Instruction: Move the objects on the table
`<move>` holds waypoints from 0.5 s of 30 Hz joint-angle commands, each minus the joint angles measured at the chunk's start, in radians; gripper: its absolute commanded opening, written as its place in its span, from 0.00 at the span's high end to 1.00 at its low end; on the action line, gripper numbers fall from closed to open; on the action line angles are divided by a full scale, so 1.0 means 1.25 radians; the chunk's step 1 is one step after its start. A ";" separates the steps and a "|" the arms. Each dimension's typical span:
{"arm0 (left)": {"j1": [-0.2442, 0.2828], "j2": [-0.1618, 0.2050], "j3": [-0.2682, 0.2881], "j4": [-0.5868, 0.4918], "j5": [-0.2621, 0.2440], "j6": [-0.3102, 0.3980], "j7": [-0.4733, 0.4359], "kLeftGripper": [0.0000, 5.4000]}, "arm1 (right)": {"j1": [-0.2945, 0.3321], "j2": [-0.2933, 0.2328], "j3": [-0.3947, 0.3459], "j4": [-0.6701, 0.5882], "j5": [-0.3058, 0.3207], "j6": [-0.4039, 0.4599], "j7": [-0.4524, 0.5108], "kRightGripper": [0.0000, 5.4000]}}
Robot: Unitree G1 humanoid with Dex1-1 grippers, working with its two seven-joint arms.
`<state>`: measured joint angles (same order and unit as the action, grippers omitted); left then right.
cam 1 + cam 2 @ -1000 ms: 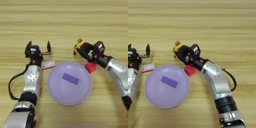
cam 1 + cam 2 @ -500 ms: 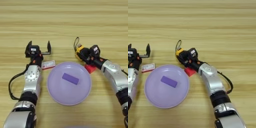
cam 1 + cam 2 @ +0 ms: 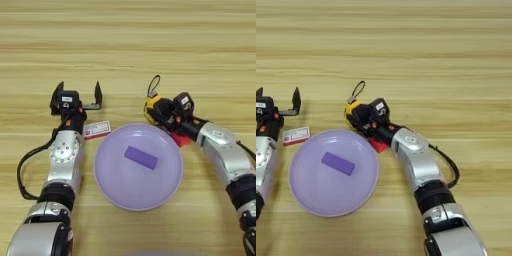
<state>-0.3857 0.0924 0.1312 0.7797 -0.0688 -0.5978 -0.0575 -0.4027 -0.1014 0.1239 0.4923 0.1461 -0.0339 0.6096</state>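
Left gripper point(image 3: 77, 95) spread wide; right gripper point(image 3: 159, 111) clamped, arm bent.

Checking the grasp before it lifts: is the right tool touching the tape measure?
Touching. In the left eye view the right tool is closed around the yellow-and-black tape measure, with no gap visible.

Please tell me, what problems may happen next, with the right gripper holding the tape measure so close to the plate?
The right gripper is shut on the tape measure just beside the lilac plate; carrying it low might knock the rim. The red cube lies under that arm and could be pushed. The loop strap hangs loose and may snag.
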 commanded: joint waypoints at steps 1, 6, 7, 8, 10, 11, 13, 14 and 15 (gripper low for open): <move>-0.009 -0.001 -0.003 0.004 0.010 -0.002 0.004 0.00 | -0.010 0.001 0.005 0.007 -0.012 -0.011 0.005 0.47; -0.009 -0.003 -0.004 0.003 0.011 -0.003 0.006 0.00 | -0.007 -0.001 0.006 0.005 -0.012 -0.020 0.013 0.37; -0.009 -0.003 -0.004 0.003 0.011 -0.003 0.007 0.00 | -0.007 -0.001 0.005 0.004 -0.012 -0.022 0.013 0.36; -0.009 -0.003 -0.004 0.004 0.011 -0.003 0.007 0.00 | -0.007 -0.001 0.005 0.003 -0.011 -0.023 0.014 0.34; -0.009 -0.003 -0.004 0.004 0.011 -0.003 0.007 0.00 | -0.006 -0.001 0.003 0.000 -0.009 -0.025 0.014 0.29; -0.009 -0.003 -0.004 0.004 0.011 -0.004 0.007 0.00 | -0.006 -0.001 0.003 -0.002 -0.008 -0.026 0.015 0.28; -0.009 -0.003 -0.004 0.004 0.011 -0.004 0.007 0.00 | -0.005 0.000 0.002 -0.006 -0.006 -0.027 0.016 0.24; -0.009 -0.003 -0.004 0.004 0.011 -0.004 0.007 0.00 | -0.005 0.000 0.002 -0.008 -0.005 -0.027 0.016 0.23; -0.009 -0.003 -0.004 0.004 0.011 -0.004 0.006 0.00 | -0.005 0.001 0.001 -0.010 -0.004 -0.029 0.015 0.21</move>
<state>-0.3857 0.0921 0.1309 0.7797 -0.0669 -0.5979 -0.0542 -0.4027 -0.1027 0.1271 0.4935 0.1420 -0.0583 0.6215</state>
